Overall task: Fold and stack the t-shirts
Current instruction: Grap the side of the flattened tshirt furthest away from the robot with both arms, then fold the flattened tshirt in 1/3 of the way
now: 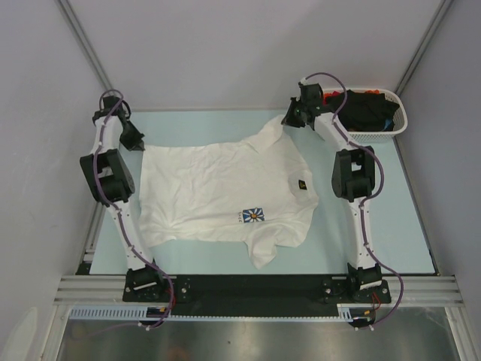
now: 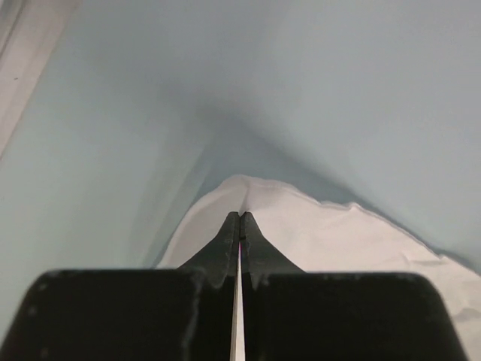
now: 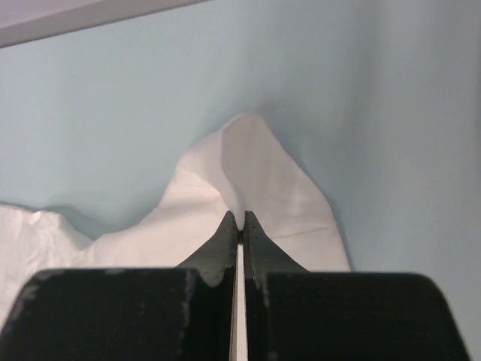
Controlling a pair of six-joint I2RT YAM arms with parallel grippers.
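Cloth, white and creased: one white t-shirt (image 1: pixel 218 188) lies spread flat mid-table, with one blue-square daisy print (image 1: pixel 253 215) toward 6 o'clock and one tiny dark badge (image 1: pixel 301 183) toward 3. The left gripper (image 2: pixel 240 216) pinches its 10 o'clock corner, jaws pressed together on the cloth. The right gripper (image 3: pixel 240 218) likewise pinches its 1 o'clock tip. One basket (image 1: pixel 376 131) at 2 o'clock holds a black t-shirt (image 1: pixel 362 109) and some red cloth (image 1: pixel 328 95). Bare table (image 1: pixel 391 226) lies open at 3 o'clock.

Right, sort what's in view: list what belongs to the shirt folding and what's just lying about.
Job: white t-shirt, spread flat; left claw and right claw, each shut on its far edge.
Lying about: white perforated basket holding black clothes; pale blue table.
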